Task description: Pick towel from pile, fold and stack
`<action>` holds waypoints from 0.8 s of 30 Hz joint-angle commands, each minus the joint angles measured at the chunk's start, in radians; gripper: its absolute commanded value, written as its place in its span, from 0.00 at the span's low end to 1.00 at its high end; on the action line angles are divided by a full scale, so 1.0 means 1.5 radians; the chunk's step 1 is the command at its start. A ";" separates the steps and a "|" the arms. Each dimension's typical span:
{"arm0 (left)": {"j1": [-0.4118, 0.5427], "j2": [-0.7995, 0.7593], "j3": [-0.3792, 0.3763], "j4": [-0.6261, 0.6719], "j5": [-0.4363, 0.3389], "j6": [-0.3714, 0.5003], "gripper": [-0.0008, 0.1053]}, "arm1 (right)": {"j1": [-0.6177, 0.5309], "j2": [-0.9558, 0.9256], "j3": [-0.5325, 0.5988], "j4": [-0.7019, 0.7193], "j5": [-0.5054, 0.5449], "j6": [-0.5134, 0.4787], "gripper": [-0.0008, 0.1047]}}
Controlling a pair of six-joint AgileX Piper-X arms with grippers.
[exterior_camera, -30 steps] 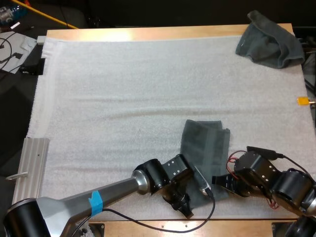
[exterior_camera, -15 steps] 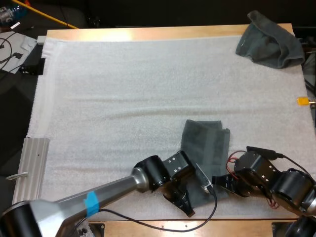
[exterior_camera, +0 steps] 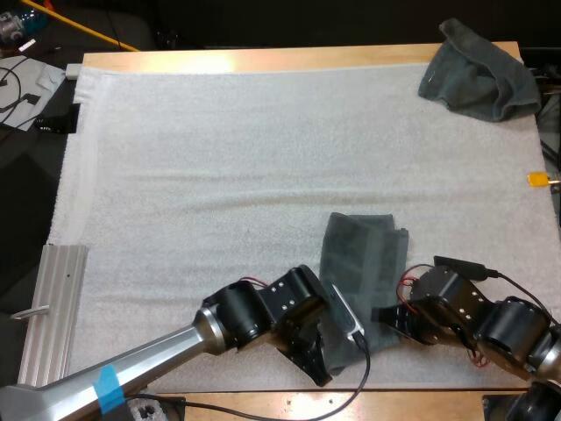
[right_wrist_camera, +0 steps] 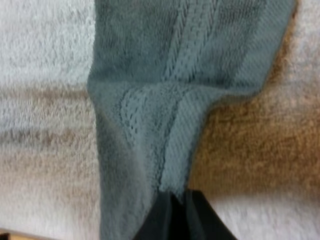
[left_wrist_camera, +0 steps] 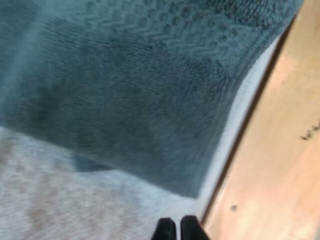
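Now gripping the flat towel (exterior_camera: 364, 263) at 5 o'clock on the white mat (exterior_camera: 219, 175).
Pinches its 4 o'clock edge with right gripper (right_wrist_camera: 175, 200), fingers clamped on cloth from both sides; rests left gripper (left_wrist_camera: 176, 229) just beside its 7 o'clock corner, fingertips touching, grasping nothing. Shows crumpled towel (exterior_camera: 478, 70) at 1 o'clock, well apart.
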 commanded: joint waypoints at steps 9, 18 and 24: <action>0.015 -0.054 -0.001 0.024 -0.016 -0.001 0.01 | -0.004 0.014 -0.002 0.046 0.003 -0.020 0.01; 0.013 -0.060 0.003 0.003 -0.027 0.006 0.04 | -0.005 0.017 0.000 0.064 0.005 -0.019 0.01; 0.012 -0.054 0.011 -0.035 -0.049 0.007 0.55 | -0.007 0.021 0.001 0.050 0.006 -0.017 0.01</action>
